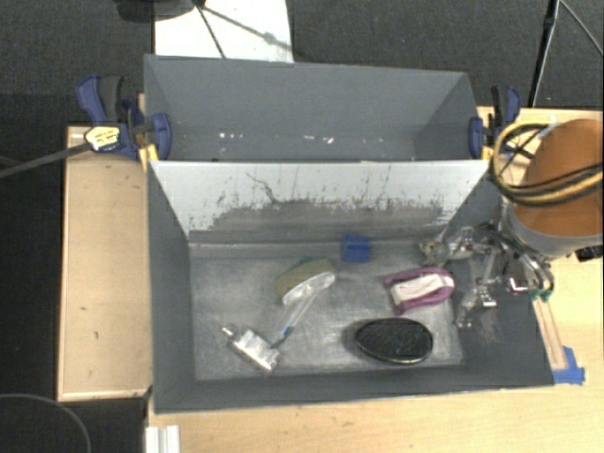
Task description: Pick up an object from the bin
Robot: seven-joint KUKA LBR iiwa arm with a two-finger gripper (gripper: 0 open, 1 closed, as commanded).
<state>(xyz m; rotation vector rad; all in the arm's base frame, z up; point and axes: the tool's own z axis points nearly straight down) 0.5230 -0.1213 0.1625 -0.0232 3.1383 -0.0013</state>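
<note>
My gripper [453, 281] hangs low at the right side of the bin, its two metal fingers spread open, one toward the back wall and one toward the front. A purple and white packet-like thing [418, 290] lies just left of it, its right end reaching in between the fingers. A black oval thing [394, 340] rests in front of the packet, near the bin's front edge.
A small blue block [355, 248] sits by the back wall. Left of centre lie an olive pad [300, 273] and a clear plastic tool [294, 307] ending in a white metal head [252, 346]. The arm with its orange cover and cables overhangs the right rim.
</note>
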